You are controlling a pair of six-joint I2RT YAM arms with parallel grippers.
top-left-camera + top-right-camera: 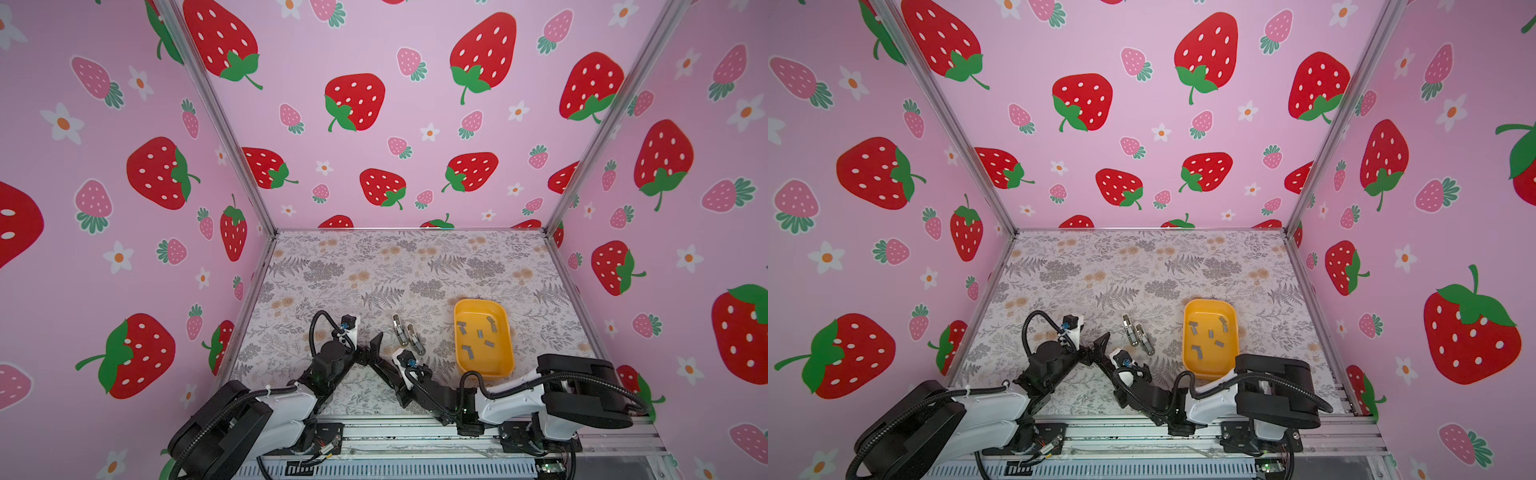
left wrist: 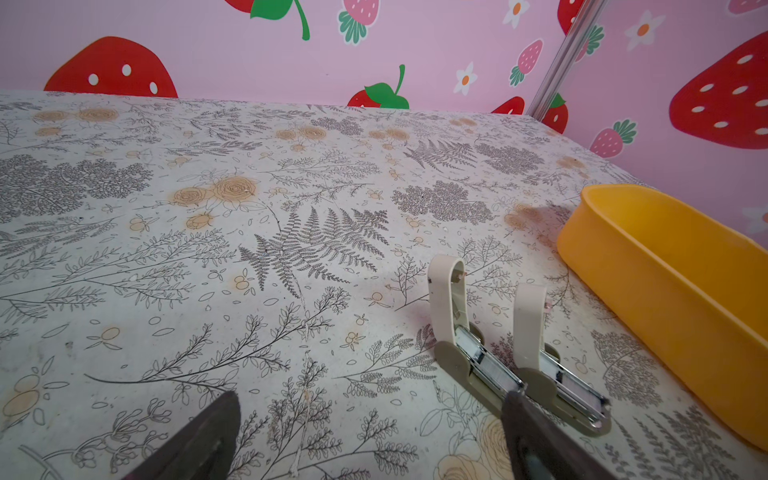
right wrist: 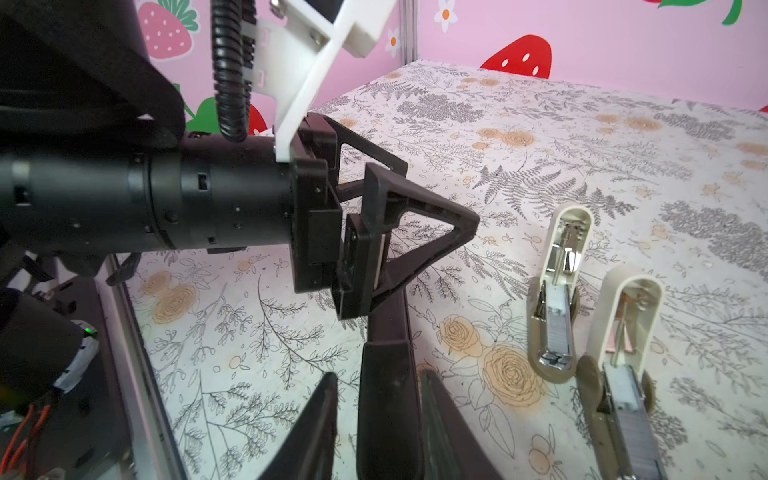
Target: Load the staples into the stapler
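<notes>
The staples (image 1: 480,333) lie scattered in a yellow tray (image 1: 484,363), lower right of centre in both top views. Just left of it on the desk (image 1: 374,266), two staplers (image 1: 400,330) stand with their tops swung up. Below them the left gripper (image 2: 370,401) gapes wide and empty. Close beside it is the right gripper (image 3: 378,374), its fingers partly apart.

Your two beige plastic staplers (image 2: 446,291) have smooth matt shells and shiny metal channels. The yellow plastic tray (image 2: 665,270) looks smooth, faintly glossy; the small grey staple strips (image 1: 468,352) look dull metal.
</notes>
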